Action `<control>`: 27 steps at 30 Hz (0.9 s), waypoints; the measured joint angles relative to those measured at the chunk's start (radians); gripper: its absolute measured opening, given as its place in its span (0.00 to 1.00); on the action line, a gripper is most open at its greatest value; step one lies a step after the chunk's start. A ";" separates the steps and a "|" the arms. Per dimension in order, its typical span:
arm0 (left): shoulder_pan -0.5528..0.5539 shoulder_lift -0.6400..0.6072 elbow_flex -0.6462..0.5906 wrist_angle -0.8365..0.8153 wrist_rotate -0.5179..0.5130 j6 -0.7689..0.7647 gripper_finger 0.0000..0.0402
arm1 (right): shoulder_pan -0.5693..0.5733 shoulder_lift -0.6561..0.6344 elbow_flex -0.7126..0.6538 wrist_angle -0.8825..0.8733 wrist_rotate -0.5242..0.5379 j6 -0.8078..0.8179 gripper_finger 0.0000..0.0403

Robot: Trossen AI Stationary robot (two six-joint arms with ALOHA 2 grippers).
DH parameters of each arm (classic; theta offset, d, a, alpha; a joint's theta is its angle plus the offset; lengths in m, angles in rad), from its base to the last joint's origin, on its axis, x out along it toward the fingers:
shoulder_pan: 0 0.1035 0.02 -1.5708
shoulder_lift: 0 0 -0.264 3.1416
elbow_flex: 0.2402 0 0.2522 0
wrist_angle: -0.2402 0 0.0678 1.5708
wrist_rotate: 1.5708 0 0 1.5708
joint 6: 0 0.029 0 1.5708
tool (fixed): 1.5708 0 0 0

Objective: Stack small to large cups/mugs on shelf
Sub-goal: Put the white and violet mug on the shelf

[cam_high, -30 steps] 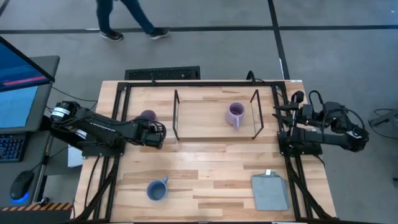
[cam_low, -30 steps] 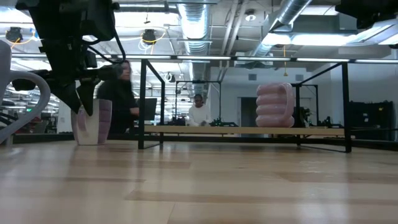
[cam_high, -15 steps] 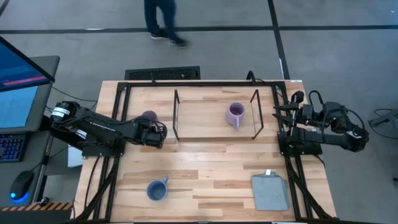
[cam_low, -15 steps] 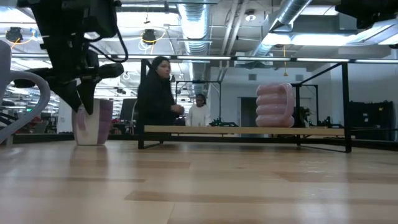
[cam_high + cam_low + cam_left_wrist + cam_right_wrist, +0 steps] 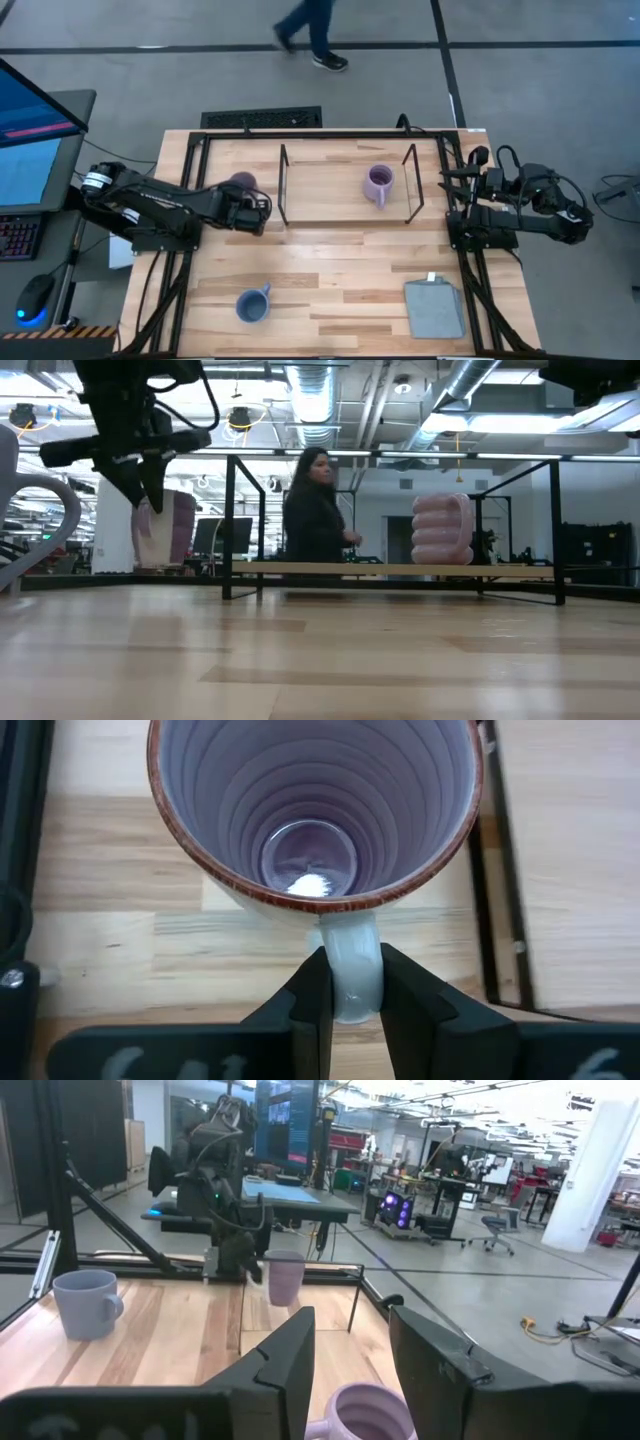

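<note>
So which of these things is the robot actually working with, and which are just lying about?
Part of the job:
- purple mug held by its handle in the left gripper, lifted off the table
- second purple mug on the shelf
- blue mug near the table's front edge

Just lying about:
- grey folded cloth
- right gripper, waiting at the table's right edge

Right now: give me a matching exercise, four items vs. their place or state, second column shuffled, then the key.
Items:
1. blue mug
2. mug on shelf
3. grey cloth
4. left end effector

States:
A. shut on a purple mug's handle, mug lifted off the table
B. near right corner of the table
C. upright between the wire frames
D. near edge of the table, left of centre

Pairs: 1-D, 2-C, 3-B, 4-A
</note>
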 joint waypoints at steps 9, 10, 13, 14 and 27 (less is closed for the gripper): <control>-0.008 0.000 0.085 -0.104 -0.007 0.000 0.12 | 0.000 0.000 0.000 0.000 0.000 0.000 0.38; -0.012 0.000 0.100 -0.121 -0.009 0.000 0.12 | 0.000 0.000 0.000 0.000 0.000 0.000 0.38; -0.023 0.000 0.151 -0.160 -0.026 0.000 0.12 | 0.000 0.000 0.000 0.000 0.000 0.000 0.38; -0.028 0.000 0.170 -0.177 -0.035 0.000 0.11 | 0.000 0.000 0.000 0.000 0.000 0.000 0.38; -0.043 0.000 0.397 -0.237 -0.157 0.129 0.12 | 0.000 0.000 0.000 0.000 0.000 0.000 0.38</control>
